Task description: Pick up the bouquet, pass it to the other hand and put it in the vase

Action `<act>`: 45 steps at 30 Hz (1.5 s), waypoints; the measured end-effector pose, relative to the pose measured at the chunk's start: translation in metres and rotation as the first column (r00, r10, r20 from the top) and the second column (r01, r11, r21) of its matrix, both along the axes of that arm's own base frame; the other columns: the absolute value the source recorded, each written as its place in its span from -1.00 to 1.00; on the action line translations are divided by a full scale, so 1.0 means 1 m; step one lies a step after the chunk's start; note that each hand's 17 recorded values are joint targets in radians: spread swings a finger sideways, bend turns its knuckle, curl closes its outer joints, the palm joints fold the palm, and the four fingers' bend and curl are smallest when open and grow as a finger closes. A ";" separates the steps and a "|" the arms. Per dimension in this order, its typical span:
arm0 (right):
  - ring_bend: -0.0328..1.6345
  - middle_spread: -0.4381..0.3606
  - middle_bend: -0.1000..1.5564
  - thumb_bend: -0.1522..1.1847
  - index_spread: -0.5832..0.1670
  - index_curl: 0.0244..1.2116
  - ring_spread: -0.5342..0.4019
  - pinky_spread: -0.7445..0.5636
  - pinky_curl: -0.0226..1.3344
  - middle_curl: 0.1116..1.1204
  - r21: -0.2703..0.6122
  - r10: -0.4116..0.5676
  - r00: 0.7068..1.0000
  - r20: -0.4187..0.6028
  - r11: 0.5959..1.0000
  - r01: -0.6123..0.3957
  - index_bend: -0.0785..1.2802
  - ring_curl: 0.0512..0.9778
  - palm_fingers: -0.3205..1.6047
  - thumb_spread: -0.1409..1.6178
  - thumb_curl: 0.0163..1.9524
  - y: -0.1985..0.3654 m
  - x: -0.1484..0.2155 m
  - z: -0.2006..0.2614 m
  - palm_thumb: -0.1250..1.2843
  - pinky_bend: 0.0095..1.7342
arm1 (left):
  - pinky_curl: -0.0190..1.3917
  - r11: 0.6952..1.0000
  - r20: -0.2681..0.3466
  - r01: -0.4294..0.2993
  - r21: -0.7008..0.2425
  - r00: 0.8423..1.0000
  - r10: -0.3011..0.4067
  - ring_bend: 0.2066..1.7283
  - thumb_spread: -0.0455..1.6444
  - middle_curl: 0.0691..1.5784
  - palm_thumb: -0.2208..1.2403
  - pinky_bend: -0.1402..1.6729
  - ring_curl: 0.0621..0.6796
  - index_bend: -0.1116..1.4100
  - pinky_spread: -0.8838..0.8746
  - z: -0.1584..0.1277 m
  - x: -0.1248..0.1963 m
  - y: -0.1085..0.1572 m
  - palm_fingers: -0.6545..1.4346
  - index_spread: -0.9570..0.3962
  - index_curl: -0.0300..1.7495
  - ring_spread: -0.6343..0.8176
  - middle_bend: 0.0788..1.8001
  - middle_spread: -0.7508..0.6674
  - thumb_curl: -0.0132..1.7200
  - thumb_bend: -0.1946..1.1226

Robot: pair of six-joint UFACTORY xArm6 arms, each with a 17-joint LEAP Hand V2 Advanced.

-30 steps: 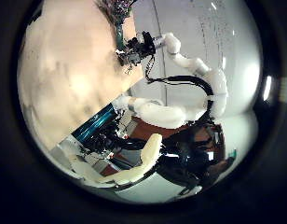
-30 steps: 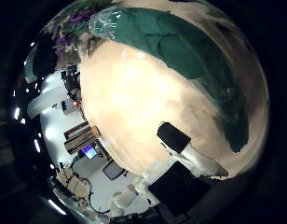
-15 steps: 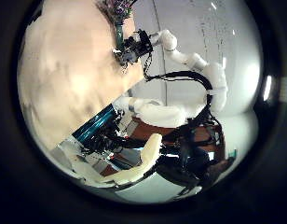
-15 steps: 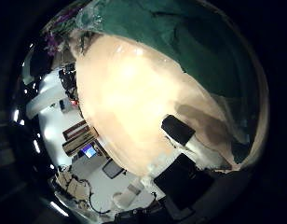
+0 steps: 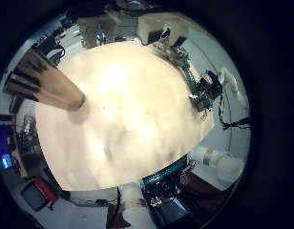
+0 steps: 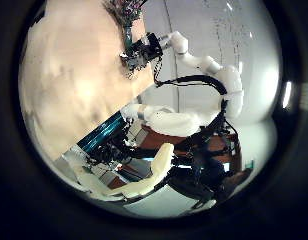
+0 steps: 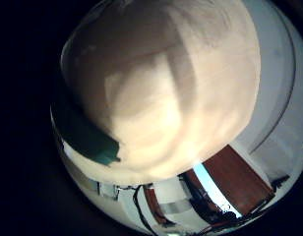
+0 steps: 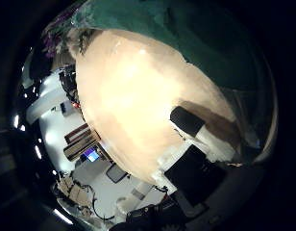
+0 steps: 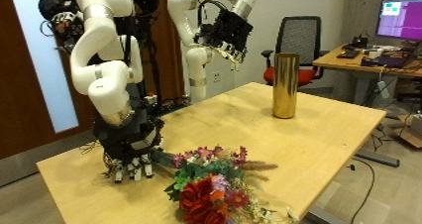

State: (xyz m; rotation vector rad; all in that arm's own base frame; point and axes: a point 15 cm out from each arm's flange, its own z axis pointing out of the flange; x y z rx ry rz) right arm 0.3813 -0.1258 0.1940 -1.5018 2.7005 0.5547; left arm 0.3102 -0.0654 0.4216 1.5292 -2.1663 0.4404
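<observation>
In the outside view the bouquet (image 9: 209, 184), red and purple flowers with green leaves, lies on the wooden table (image 9: 310, 135) near its front edge. My right hand (image 9: 130, 155) is low beside it, its relaxed fingers pointing down at the table and holding nothing. My left hand (image 9: 228, 32) is raised high behind the table, open and empty. The tall gold vase (image 9: 283, 85) stands upright at the far side. The right thumb side palm view shows the bouquet's green wrap (image 8: 182, 38) and flowers (image 8: 67, 38) close by. The left little finger side palm view shows the vase (image 5: 47, 81).
A black office chair (image 9: 301, 41) and a desk with a monitor (image 9: 400, 16) stand behind the table. The left thumb side palm view shows the right arm (image 6: 209, 70) reaching to the table's edge. The table's edges lie close to the bouquet.
The right thumb side palm view has shifted, so the right hand has moved a little beside the bouquet. The left hand has stayed in place.
</observation>
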 end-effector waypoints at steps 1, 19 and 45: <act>0.25 0.21 -0.16 -0.80 0.28 -0.53 0.02 0.34 -0.82 -0.45 -0.001 0.000 1.000 0.002 1.000 0.000 -0.62 -0.68 -0.21 0.29 -0.63 0.000 0.001 0.001 0.13 -0.18 | -0.53 1.000 0.000 0.000 0.000 1.000 0.000 -0.66 -0.03 -0.78 -0.34 -0.56 -0.50 -0.64 0.73 0.000 0.000 0.000 -0.41 0.86 -0.65 0.81 -0.89 0.88 -0.61 -0.76; 0.44 -0.45 0.23 -0.81 -0.37 -0.06 -0.47 -0.70 -0.62 -0.07 -0.016 -0.013 1.000 0.027 1.000 0.014 -0.19 -0.29 0.73 0.19 -0.56 -0.009 0.010 0.016 0.38 0.28 | -0.53 1.000 -0.002 -0.008 -0.001 1.000 0.008 -0.66 -0.02 -0.78 -0.34 -0.56 -0.49 -0.64 0.73 -0.001 -0.001 0.003 -0.41 0.86 -0.65 0.81 -0.89 0.88 -0.61 -0.76; 0.77 -0.27 0.75 -0.79 -0.22 0.58 -0.28 -0.19 -0.09 0.25 0.099 -0.040 0.923 0.383 0.995 0.003 0.57 0.19 0.51 0.00 -0.27 -0.036 -0.027 0.198 0.87 0.66 | -0.53 0.999 0.005 -0.037 -0.015 0.999 0.037 -0.66 -0.03 -0.78 -0.34 -0.57 -0.49 -0.63 0.72 0.000 0.000 0.008 -0.40 0.88 -0.63 0.81 -0.89 0.88 -0.60 -0.76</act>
